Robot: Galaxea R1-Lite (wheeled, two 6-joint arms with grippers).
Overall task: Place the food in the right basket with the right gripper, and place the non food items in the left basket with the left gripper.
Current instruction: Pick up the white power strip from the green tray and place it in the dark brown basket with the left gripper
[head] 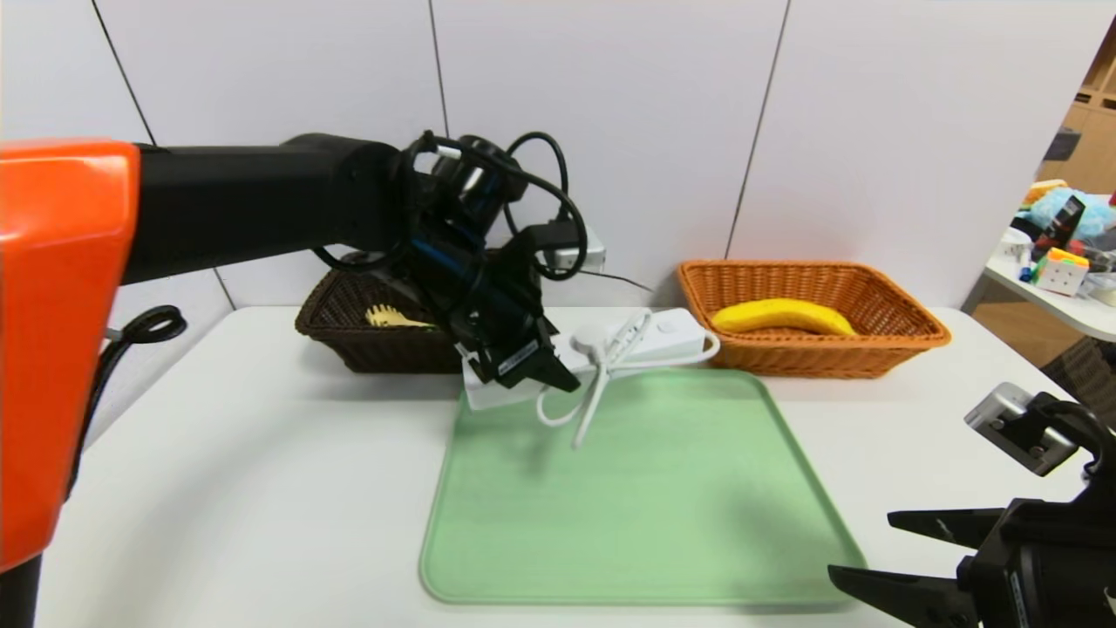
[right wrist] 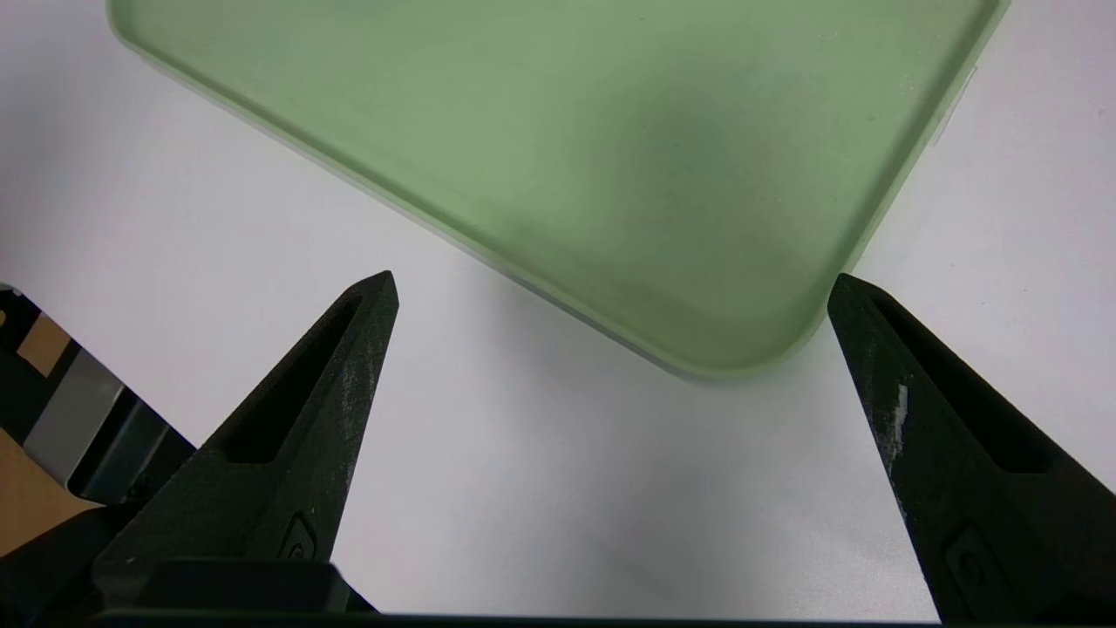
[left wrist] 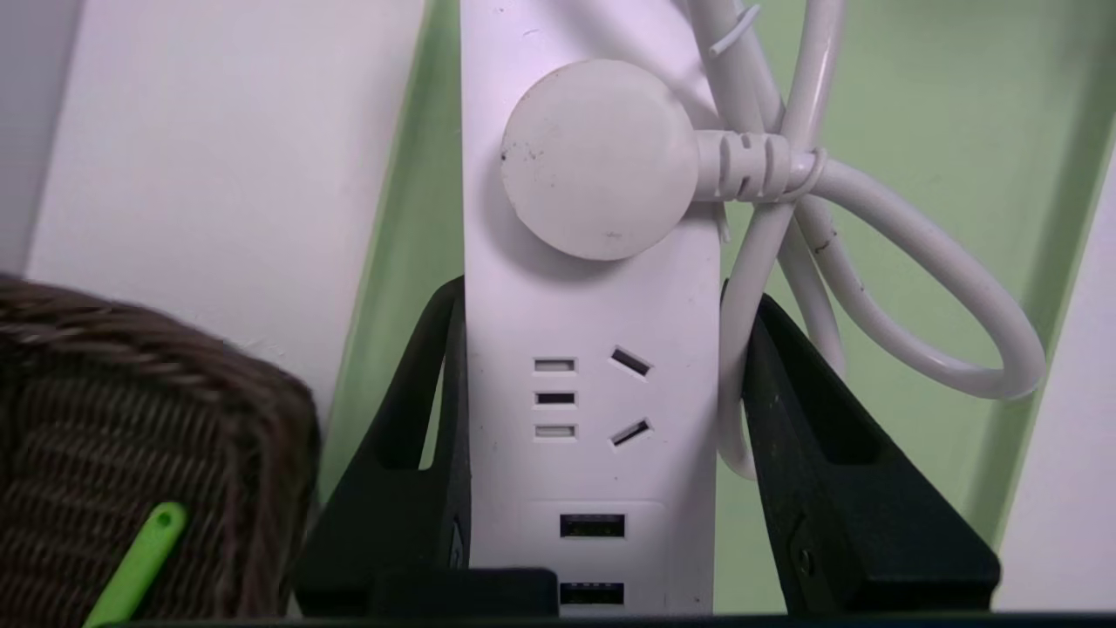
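Note:
My left gripper (head: 526,370) (left wrist: 602,292) is shut on one end of the white power strip (head: 649,336) (left wrist: 575,471), one finger pressed on each long side. It holds the strip over the far edge of the green tray (head: 645,497), with the coiled cord (head: 582,406) (left wrist: 915,262) hanging loose. The dark brown left basket (head: 349,327) (left wrist: 131,419) is just beside it and holds the yellow spoon (head: 392,317), whose green handle (left wrist: 139,567) shows. The banana (head: 782,316) lies in the orange right basket (head: 907,336). My right gripper (head: 872,549) (right wrist: 610,279) stands open and empty at the table's near right.
The green tray (right wrist: 567,131) lies mid-table with nothing resting on it. A wall stands right behind both baskets. A side table with toys (head: 1059,266) is at the far right.

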